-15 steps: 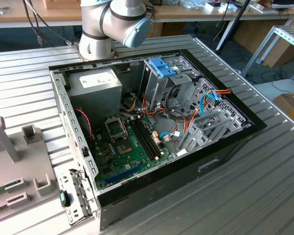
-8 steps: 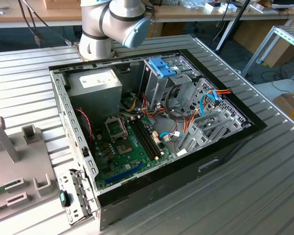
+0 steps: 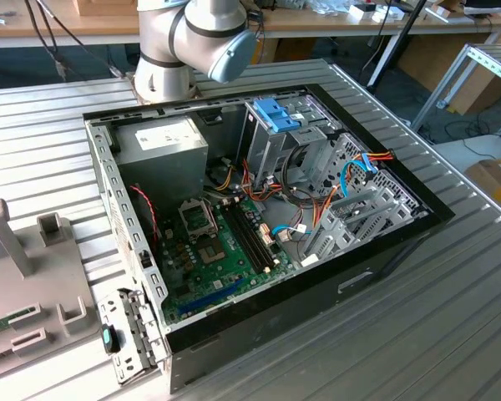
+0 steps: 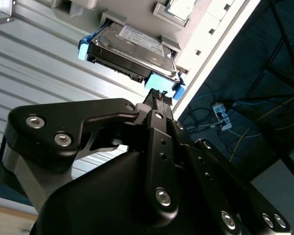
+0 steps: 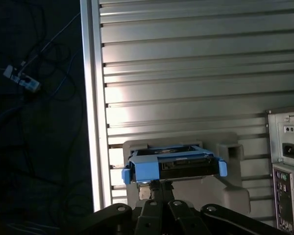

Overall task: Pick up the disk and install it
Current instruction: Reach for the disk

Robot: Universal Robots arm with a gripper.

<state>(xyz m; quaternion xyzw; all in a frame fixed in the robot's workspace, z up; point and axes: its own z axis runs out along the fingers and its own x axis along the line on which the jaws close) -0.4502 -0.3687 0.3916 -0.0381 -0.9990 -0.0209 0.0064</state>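
At the worktop [image 5: 186, 73] edge, we found the disk [image 5: 174, 165] seated in its grey holder [image 5: 230, 193]. The claw [image 5: 154, 185] stood at its blue rail [image 5: 142, 171], fingers together, empty. We judged pickup pending; grasping would require opening first.

In the exterior view, lighting is even and diffuse. The ribbed metal table [image 3: 451, 317] returns a soft sheen, and the computer case [image 3: 317, 292] holds mild shadow along its inner walls. In the first wrist view, a hard band of glare runs down the table beside a near-black floor [image 5: 34, 122], and the gripper [image 5: 157, 186] reads as a dark silhouette. In the second wrist view, the table edge [image 4: 210, 34] washes out to white, while the black gripper shows small highlights on its screws [image 4: 62, 140].
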